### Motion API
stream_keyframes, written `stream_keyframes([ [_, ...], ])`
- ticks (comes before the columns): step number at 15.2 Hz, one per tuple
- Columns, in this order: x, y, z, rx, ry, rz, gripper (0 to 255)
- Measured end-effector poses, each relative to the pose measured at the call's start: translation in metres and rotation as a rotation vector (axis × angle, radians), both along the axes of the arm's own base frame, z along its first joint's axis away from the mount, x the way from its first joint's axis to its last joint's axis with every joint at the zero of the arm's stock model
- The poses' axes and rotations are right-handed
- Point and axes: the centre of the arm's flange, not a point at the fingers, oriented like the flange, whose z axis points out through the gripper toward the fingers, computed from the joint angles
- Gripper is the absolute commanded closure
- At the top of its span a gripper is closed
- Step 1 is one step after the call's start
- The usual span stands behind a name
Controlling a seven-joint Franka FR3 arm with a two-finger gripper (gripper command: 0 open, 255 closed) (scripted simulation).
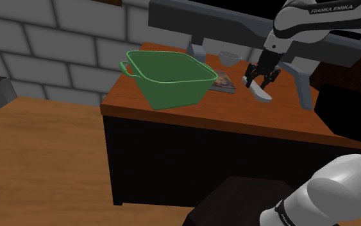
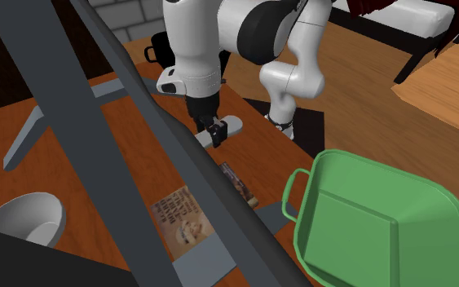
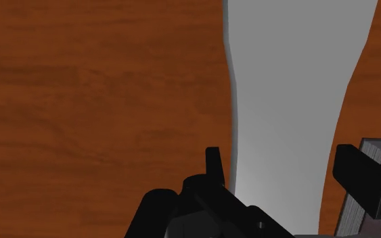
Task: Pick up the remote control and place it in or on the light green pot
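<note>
The remote control [image 1: 261,94], drawn plain pale grey, lies flat on the reddish wooden desk [image 1: 281,115], toward the shoulder view's right and well apart from the green pot [image 1: 169,80], which stands toward that view's left. The gripper [image 1: 262,78] hangs directly over the remote. Its fingers [image 3: 212,165] are spread, one on each side of the remote's narrower stretch, and as far as the wrist view shows they are not pressing on it. I judge the remote to be light, stiff and smooth, so it is likely to slip. It is best pinched across its short width near mid-length, so that neither end droops. Counted: one remote, one pot, one grey bowl [image 2: 24,218] on the far side of the desk in the shoulder view, and one printed booklet [image 2: 183,216] between remote and pot
</note>
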Motion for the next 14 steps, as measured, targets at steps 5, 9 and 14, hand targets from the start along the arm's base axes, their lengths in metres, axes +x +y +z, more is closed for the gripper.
stream_keyframes([
  [5,0.001,0.001,0.028,0.0,0.0,0.0,255],
  [9,0.001,0.0,0.048,0.0,0.0,0.0,255],
  [14,0.001,0.0,0.075,0.0,0.0,0.0,255],
])
